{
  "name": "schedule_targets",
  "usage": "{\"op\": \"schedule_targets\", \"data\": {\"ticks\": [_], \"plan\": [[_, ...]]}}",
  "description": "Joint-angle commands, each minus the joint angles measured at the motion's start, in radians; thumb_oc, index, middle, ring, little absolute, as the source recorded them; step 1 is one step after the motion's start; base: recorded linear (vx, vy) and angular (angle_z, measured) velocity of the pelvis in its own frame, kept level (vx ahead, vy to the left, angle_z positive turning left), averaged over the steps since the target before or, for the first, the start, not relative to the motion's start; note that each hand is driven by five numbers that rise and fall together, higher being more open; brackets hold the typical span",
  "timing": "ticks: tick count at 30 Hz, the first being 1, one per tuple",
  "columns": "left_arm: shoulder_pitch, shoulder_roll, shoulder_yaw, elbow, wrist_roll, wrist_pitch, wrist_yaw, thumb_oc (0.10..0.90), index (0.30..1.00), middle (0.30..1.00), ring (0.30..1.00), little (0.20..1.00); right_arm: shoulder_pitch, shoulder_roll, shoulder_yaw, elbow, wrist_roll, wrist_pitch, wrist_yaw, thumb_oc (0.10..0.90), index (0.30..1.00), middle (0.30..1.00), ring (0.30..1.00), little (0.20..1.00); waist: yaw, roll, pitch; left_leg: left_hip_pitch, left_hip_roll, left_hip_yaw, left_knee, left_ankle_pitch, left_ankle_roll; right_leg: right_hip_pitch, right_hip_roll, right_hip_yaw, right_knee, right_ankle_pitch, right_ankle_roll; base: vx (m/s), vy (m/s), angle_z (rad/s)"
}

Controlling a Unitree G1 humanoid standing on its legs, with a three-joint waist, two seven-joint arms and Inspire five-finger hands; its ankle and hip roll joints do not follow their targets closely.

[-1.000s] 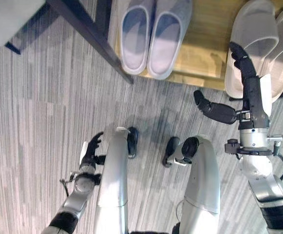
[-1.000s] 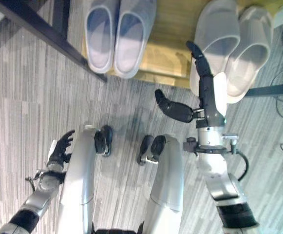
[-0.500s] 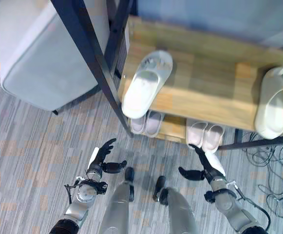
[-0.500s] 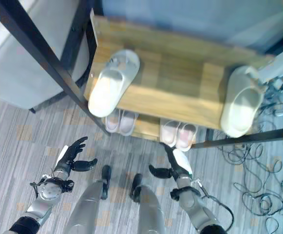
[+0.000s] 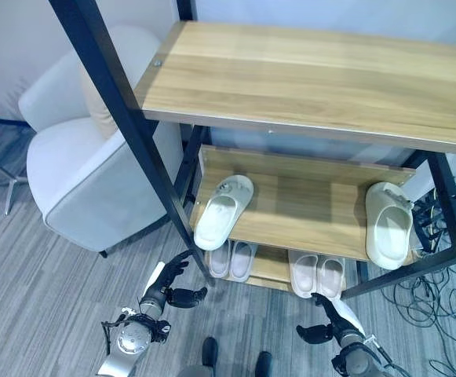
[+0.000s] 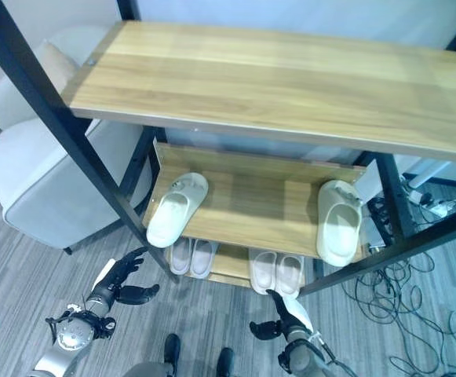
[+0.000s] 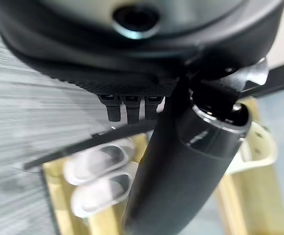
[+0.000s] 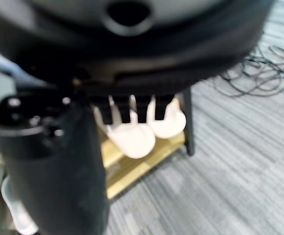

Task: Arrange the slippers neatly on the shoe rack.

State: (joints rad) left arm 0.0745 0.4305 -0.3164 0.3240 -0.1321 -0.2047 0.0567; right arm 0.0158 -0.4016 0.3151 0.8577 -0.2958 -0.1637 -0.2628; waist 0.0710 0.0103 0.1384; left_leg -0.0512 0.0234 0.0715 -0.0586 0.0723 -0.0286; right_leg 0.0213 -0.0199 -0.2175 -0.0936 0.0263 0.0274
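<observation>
Both hands low, fingers spread, empty: left hand (image 5: 167,290), right hand (image 5: 333,323). Probably next: bring the apart cream slippers (image 5: 223,210), (image 5: 388,223) together on wooden rack's middle shelf (image 5: 306,206).

Both arms enter from the bottom edge of the head views. The left robot hand (image 5: 165,292) sits at the lower left of the frame, raised off the floor on a silver-grey wrist, its dark fingers spread and pointing up and to the right, the thumb sticking out sideways to the right, apart from them. It holds nothing. The right robot hand (image 5: 330,322) sits at the lower right, fingers straight and pointing up toward the top of the frame, thumb splayed out to the left. It is empty too.
</observation>
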Motion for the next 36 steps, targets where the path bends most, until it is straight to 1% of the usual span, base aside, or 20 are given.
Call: {"op": "schedule_targets", "data": {"ticks": [1, 4, 8, 12, 14, 21, 33, 36], "plan": [[-0.037, 0.01, -0.027, -0.093, -0.04, -0.08, -0.017, 0.8, 0.9, 0.9, 0.9, 0.9, 0.037, -0.028, -0.026, -0.022, -0.002, -0.028, -0.02, 0.8, 0.9, 0.9, 0.9, 0.9, 0.002, 0.0, -0.081, -0.079, 0.008, 0.014, -0.029, 0.082, -0.096, -0.011, -0.011, -0.017, 0.009, -0.024, 0.088, 0.02, -0.035, -0.07], [-0.041, 0.006, -0.032, -0.159, -0.071, -0.086, -0.027, 0.8, 0.9, 0.9, 0.9, 0.9, 0.053, -0.019, -0.024, -0.007, -0.004, -0.023, -0.021, 0.8, 0.9, 0.9, 0.9, 0.9, -0.009, 0.011, -0.08, -0.058, 0.009, 0.026, -0.029, 0.074, -0.094, -0.003, -0.008, -0.003, 0.006, -0.025, 0.091, 0.02, -0.021, -0.03], [-0.032, 0.009, -0.025, -0.224, -0.1, -0.091, -0.03, 0.8, 0.9, 0.9, 0.9, 0.9, 0.066, -0.013, -0.016, 0.001, -0.008, -0.02, -0.023, 0.8, 0.9, 0.9, 0.9, 0.9, -0.013, 0.02, -0.079, -0.031, 0.012, 0.037, -0.029, 0.063, -0.09, 0.012, -0.008, 0.007, 0.006, -0.026, 0.095, 0.03, -0.011, -0.08], [-0.025, -0.001, -0.009, -0.257, -0.157, -0.084, -0.033, 0.8, 0.9, 0.9, 0.9, 0.9, 0.075, -0.013, -0.012, -0.007, -0.012, -0.015, -0.024, 0.8, 0.9, 0.9, 0.9, 0.9, -0.016, 0.024, -0.079, -0.019, 0.015, 0.044, -0.029, 0.056, -0.088, 0.019, -0.009, 0.009, 0.006, -0.027, 0.096, 0.01, -0.008, -0.12], [-0.03, -0.001, -0.005, -0.26, -0.154, -0.084, -0.026, 0.8, 0.9, 0.9, 0.9, 0.9, 0.075, -0.013, -0.008, -0.005, -0.014, -0.013, -0.024, 0.8, 0.9, 0.9, 0.9, 0.9, -0.017, 0.027, -0.079, -0.014, 0.014, 0.046, -0.029, 0.053, -0.087, 0.023, -0.01, 0.007, 0.006, -0.027, 0.098, 0.0, 0.0, 0.0], [-0.028, -0.007, -0.007, -0.212, -0.108, -0.078, -0.013, 0.8, 0.9, 0.9, 0.9, 0.9, 0.07, -0.01, 0.002, 0.004, -0.013, -0.01, -0.026, 0.8, 0.9, 0.9, 0.9, 0.9, -0.02, 0.032, -0.087, -0.004, 0.018, 0.056, -0.029, 0.042, -0.084, 0.024, -0.015, 0.01, 0.006, -0.023, 0.105, 0.0, 0.0, 0.0], [0.018, -0.02, -0.034, -0.012, 0.028, -0.035, -0.025, 0.8, 0.9, 0.9, 0.9, 0.9, 0.059, -0.02, 0.001, -0.004, -0.001, -0.006, -0.012, 0.8, 0.9, 0.9, 0.9, 0.9, -0.028, 0.033, -0.094, 0.003, 0.022, 0.063, -0.029, 0.034, -0.082, 0.023, -0.019, 0.012, 0.006, -0.013, 0.108, 0.0, 0.0, 0.0], [0.026, -0.017, -0.032, 0.005, 0.043, -0.036, -0.031, 0.8, 0.9, 0.9, 0.9, 0.9, 0.053, -0.023, 0.001, -0.005, 0.004, -0.004, -0.006, 0.8, 0.9, 0.9, 0.9, 0.9, -0.027, 0.034, -0.093, 0.001, 0.023, 0.064, -0.029, 0.034, -0.082, 0.021, -0.018, 0.011, 0.006, -0.012, 0.108, 0.0, 0.0, 0.0]]}}
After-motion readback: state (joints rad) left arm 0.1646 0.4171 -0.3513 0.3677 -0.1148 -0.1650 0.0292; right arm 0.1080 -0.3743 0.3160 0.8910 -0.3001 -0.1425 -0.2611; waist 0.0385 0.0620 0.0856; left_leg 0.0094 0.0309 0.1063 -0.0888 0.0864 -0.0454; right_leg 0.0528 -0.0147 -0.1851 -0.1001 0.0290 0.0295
